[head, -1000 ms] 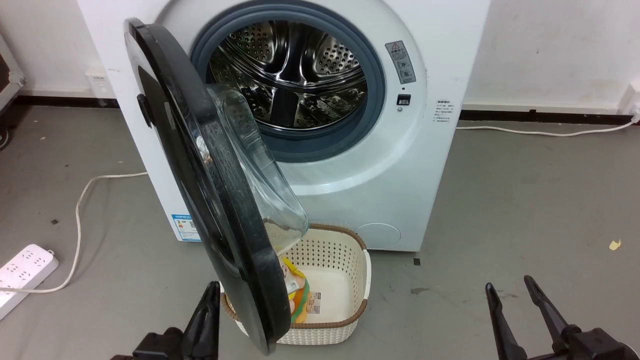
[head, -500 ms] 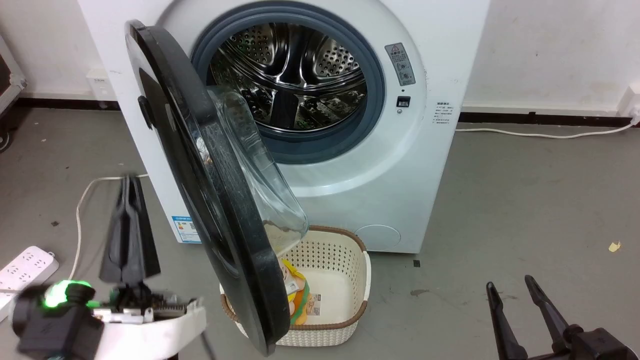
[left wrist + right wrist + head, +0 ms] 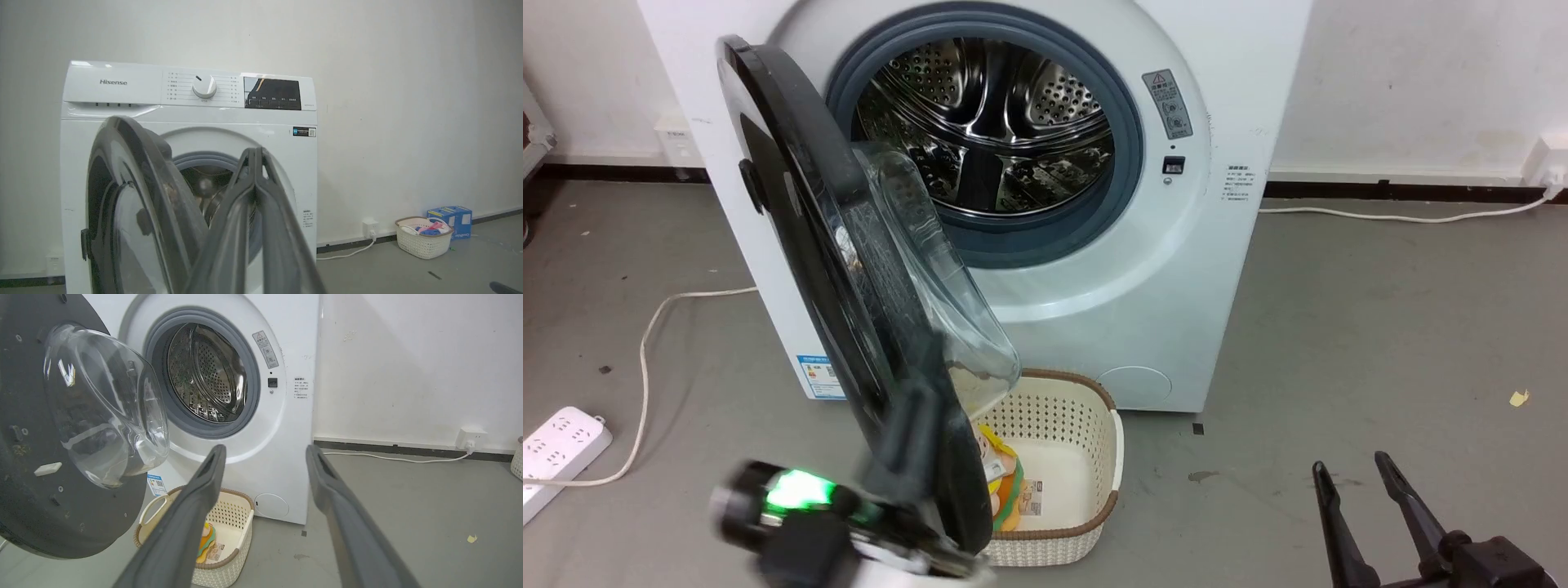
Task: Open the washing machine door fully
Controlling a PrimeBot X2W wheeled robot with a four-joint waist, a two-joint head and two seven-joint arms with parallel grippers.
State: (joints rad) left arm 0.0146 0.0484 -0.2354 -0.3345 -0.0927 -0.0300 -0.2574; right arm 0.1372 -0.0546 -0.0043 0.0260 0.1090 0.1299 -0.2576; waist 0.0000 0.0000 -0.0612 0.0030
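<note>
Glossy black round glass-bowled door (image 3: 792, 188) is seen approx. half-open on big white washing machine (image 3: 1176, 286). Left gripper (image 3: 911, 441) is pressed closed near door's lower rim, right gripper (image 3: 1349, 462) spread wide. Slip off slick rim is risked if pushed obliquely.

Soft, even indoor light. Left gripper (image 3: 913, 408) smeared by motion blur in head view; glare on door (image 3: 102, 404) glass; left wrist view dim.

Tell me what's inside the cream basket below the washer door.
The basket holds a yellow-orange item and a small printed label on its floor. The washing machine door covers its left part in the head view, hiding anything there.
</note>
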